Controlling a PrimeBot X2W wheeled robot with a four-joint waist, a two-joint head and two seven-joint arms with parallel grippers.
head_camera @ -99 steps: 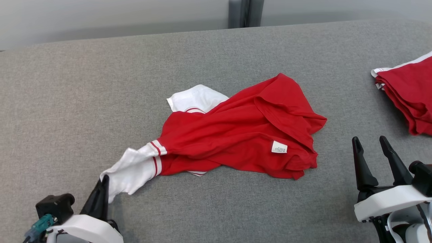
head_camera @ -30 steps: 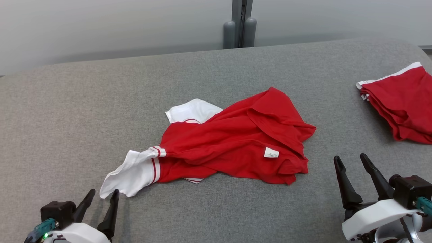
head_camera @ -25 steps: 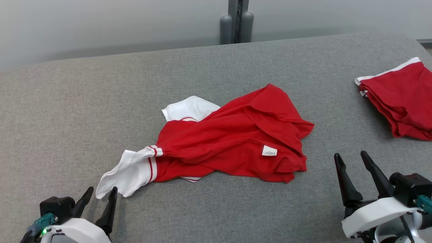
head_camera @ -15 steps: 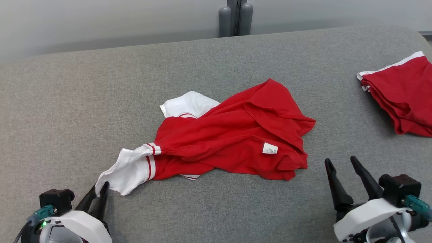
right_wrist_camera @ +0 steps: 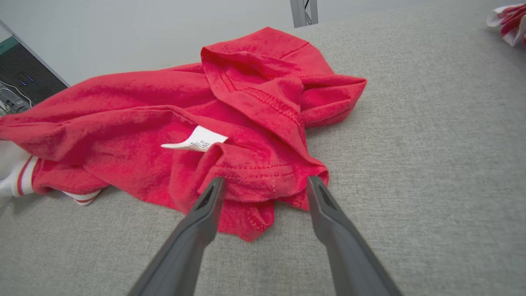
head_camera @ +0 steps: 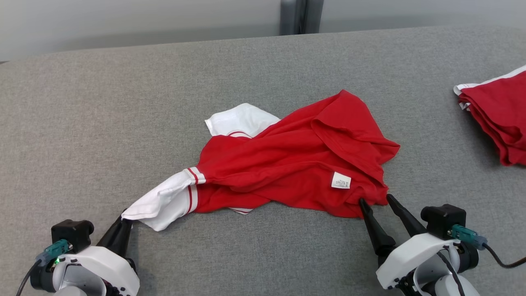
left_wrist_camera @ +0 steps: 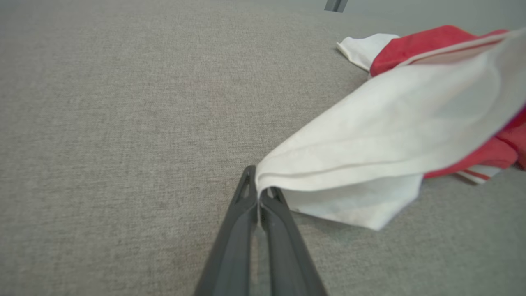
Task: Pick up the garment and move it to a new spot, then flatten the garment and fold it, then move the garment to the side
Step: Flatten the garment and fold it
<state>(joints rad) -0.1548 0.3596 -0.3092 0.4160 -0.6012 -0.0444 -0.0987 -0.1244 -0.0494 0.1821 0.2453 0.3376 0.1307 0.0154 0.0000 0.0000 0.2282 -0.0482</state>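
On gray table (head_camera: pixel 82 102), crumpled red shirt (head_camera: pixel 287 164) lying mid-surface. Clamped on white sleeve (left_wrist_camera: pixel 390 123) tip: left fingers (left_wrist_camera: pixel 234 246); right fingers (right_wrist_camera: pixel 193 230) apart, straddling red hem (right_wrist_camera: pixel 254 181). Likely trouble: thin pinch slipping off sleeve once lifted.

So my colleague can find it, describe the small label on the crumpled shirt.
On the grey fabric table, the crumpled red shirt lies mid-surface. Its care label sits just beyond the right gripper. Unlike the white sleeves, it is a tiny printed rectangle.
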